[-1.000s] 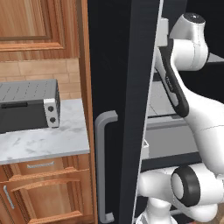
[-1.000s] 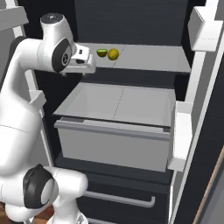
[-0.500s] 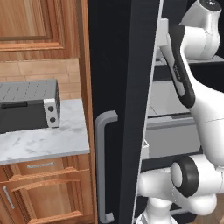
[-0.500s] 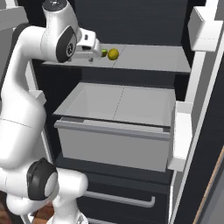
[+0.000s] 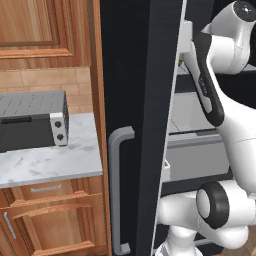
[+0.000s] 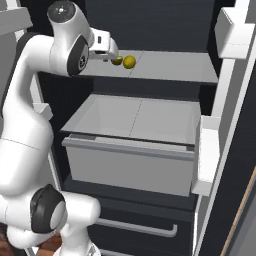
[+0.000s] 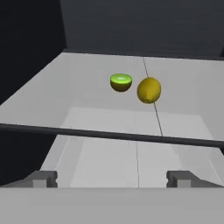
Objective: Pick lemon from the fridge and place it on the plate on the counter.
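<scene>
A small yellow rounded lemon [image 7: 149, 90] lies beside a brown-skinned, bright-green halved kiwi [image 7: 120, 82] on the pale grey fridge shelf [image 7: 87, 74].

We find even, diffuse rendered light with no glare. Ahead of the gripper [image 7: 111, 179], the fridge [image 6: 150, 70] shelf reads bright against dark walls. Shadows soft; edges slightly coarse.
</scene>
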Robot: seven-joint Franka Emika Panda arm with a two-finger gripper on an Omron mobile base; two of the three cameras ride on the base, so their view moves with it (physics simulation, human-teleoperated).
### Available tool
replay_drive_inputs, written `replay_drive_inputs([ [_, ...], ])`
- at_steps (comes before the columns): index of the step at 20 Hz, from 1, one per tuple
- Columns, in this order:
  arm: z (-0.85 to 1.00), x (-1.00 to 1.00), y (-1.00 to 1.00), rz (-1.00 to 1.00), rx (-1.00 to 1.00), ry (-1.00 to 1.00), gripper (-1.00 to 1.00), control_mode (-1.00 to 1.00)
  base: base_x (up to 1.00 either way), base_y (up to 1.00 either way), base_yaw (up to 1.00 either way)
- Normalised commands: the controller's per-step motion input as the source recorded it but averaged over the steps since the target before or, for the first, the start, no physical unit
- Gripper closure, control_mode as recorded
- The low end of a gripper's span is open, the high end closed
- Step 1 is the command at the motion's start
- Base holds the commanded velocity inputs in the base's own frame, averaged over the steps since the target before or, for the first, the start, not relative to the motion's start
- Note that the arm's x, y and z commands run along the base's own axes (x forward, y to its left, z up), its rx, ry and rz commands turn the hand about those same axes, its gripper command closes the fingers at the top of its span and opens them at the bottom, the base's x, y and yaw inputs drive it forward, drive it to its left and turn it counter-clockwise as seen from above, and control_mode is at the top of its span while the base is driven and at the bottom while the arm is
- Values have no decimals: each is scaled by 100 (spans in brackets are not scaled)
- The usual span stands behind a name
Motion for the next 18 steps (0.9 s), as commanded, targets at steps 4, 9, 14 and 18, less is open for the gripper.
replay_drive_inputs([
  [4, -16, 0, 0, 0, 0, -30, -100, -100, 0, 0, 0],
  [9, -4, 0, -3, -1, 0, -18, -100, -100, 0, 0, 0],
  [14, 0, 0, -9, -1, 0, -7, -100, -100, 0, 0, 0],
  [18, 0, 0, -7, 0, 0, -1, -100, -100, 0, 0, 0],
])
